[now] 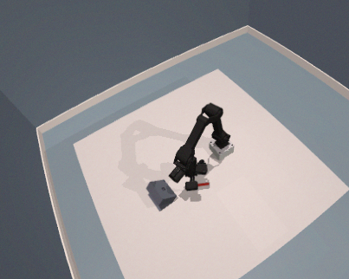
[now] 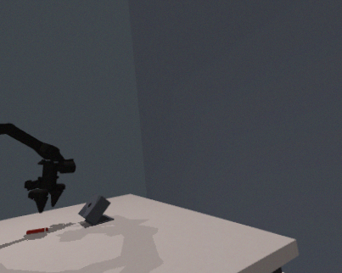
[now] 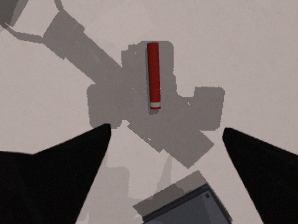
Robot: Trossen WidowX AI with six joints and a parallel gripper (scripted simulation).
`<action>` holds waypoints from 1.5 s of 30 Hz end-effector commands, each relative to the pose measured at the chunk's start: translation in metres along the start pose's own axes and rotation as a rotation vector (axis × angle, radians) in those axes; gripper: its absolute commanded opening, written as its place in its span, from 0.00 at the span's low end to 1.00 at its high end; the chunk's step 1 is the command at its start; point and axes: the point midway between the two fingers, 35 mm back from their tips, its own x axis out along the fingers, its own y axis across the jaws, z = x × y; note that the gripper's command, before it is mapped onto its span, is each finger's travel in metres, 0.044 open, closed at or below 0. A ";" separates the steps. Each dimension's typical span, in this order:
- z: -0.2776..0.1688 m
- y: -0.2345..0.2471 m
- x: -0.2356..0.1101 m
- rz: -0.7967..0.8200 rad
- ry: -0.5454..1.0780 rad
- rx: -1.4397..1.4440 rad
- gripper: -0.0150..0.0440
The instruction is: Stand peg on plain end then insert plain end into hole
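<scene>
Claw (image 3: 165,137): black, two pointed fingers spread wide apart with nothing between them; aimed down at the worktop (image 2: 210,237), hanging above it without contact. In the exterior view the claw (image 2: 46,199) sits above and a little toward the panel side of the peg. No brand, label or readable writing on any item.

Peg (image 3: 154,75): red cylinder with a white band at one end, lying flat on the worktop inside the arm's shadow. In the wrist view its long axis runs up and down the frame, banded end toward the claw, plain end pointing away; it lies ahead of the gap between the fingers, touching neither. In the top view the peg (image 1: 203,184) lies just beside one finger, partly hidden by it. In the exterior view the peg (image 2: 36,231) lies low and flat, apart from the panel.

Sloped panel (image 1: 161,193): grey block with one small dark hole (image 1: 163,189) in its tilted face, standing near the peg but not touching it.

Arm (image 1: 196,134): black, bent over from a pale base block (image 1: 227,152)
</scene>
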 end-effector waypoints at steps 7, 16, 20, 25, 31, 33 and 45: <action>0.014 0.005 0.012 0.054 -0.041 -0.068 1.00; 0.011 0.004 0.027 0.054 -0.041 -0.068 1.00; 0.010 0.004 0.033 0.054 -0.041 -0.068 1.00; 0.008 0.004 0.041 0.054 -0.041 -0.068 1.00; 0.007 0.005 0.051 0.054 -0.041 -0.068 1.00; 0.007 0.005 0.054 0.054 -0.041 -0.068 1.00; 0.005 0.007 0.074 0.055 -0.041 -0.068 1.00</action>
